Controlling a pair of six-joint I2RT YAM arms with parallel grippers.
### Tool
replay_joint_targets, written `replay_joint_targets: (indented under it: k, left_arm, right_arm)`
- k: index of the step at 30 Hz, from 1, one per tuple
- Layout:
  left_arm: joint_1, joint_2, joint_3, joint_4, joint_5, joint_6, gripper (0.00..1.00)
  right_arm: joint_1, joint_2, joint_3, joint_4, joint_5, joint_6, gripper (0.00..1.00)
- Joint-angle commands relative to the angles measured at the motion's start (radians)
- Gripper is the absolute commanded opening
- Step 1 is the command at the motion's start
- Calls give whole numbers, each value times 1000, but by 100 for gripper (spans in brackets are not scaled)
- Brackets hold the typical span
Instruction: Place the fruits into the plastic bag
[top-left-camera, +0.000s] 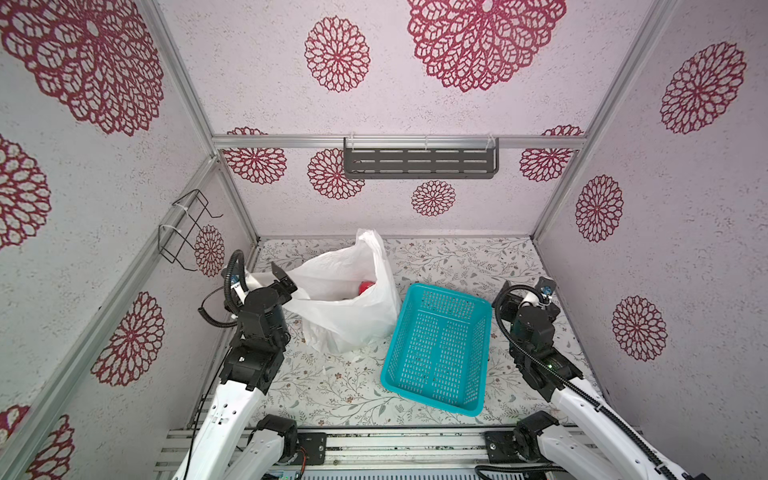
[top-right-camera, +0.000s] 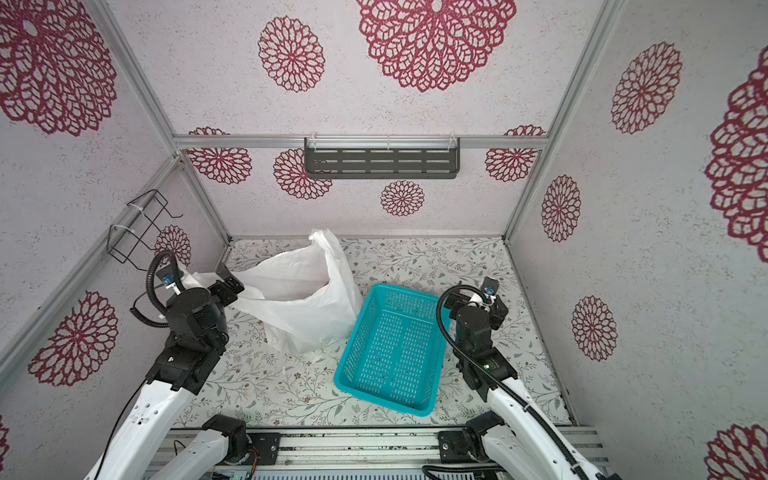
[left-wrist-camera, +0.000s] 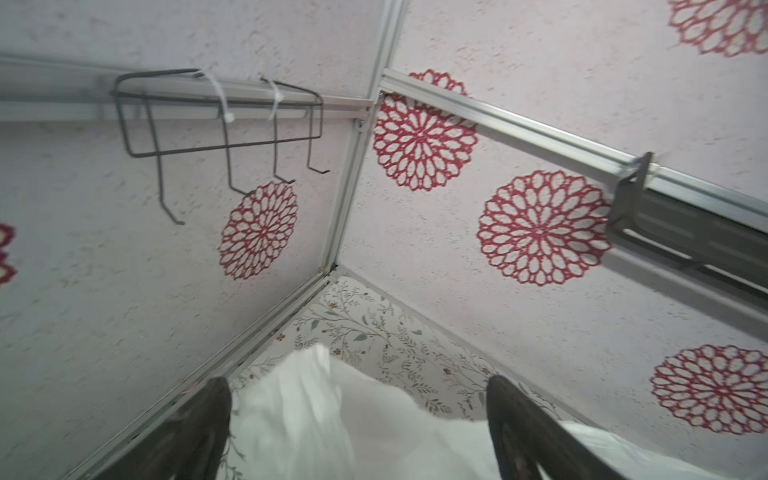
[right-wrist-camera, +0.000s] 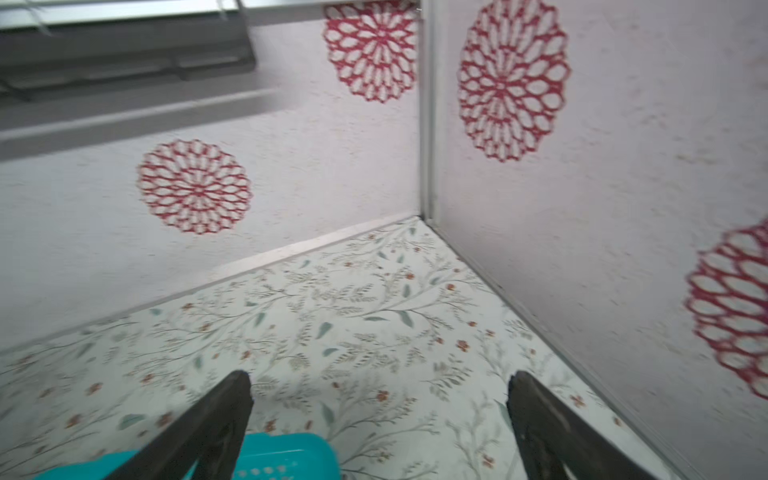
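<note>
The white plastic bag (top-left-camera: 345, 307) (top-right-camera: 299, 303) stands open at the back left of the table. A small red fruit (top-left-camera: 365, 286) shows inside its mouth; the other fruits are hidden. My left gripper (top-left-camera: 286, 277) (top-right-camera: 231, 281) is open at the bag's left rim. In the left wrist view the bag's film (left-wrist-camera: 332, 424) lies loose between the spread fingers of the left gripper (left-wrist-camera: 357, 390), unclamped. My right gripper (top-left-camera: 508, 291) (right-wrist-camera: 378, 386) is open and empty, hovering by the far right corner of the basket.
A turquoise perforated basket (top-left-camera: 449, 291) (top-right-camera: 399, 291) (right-wrist-camera: 286, 453) sits empty right of the bag. A grey slotted shelf (top-left-camera: 419, 162) hangs on the back wall and a wire rack (top-left-camera: 187, 228) on the left wall. Walls close in on three sides.
</note>
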Motion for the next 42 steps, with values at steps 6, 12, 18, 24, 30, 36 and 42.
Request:
replay_joint_targets:
  k: [6, 12, 18, 24, 30, 36, 42]
  left_arm:
    - [20, 114, -1, -93, 285, -110, 97]
    - [18, 138, -38, -114, 265, -173, 98]
    - [18, 66, -149, -25, 372, -93, 97]
    - [18, -21, -303, 87, 261, -38, 97]
    - [55, 3, -337, 127, 77, 61, 97]
    - [92, 208, -284, 149, -10, 90, 97]
    - [100, 364, -333, 423, 27, 181, 97]
  right_arm:
    - [-27, 35, -29, -31, 31, 136, 99]
    - [-46, 104, -14, -40, 79, 98, 99]
    - [-72, 182, -52, -10, 82, 77, 99]
    - [-91, 263, -96, 97, 78, 45, 99]
    - [-123, 398, -119, 314, 175, -77, 99]
    - [-135, 595, -205, 769, 142, -258, 97]
    - [-155, 773, -189, 1045, -82, -401, 99]
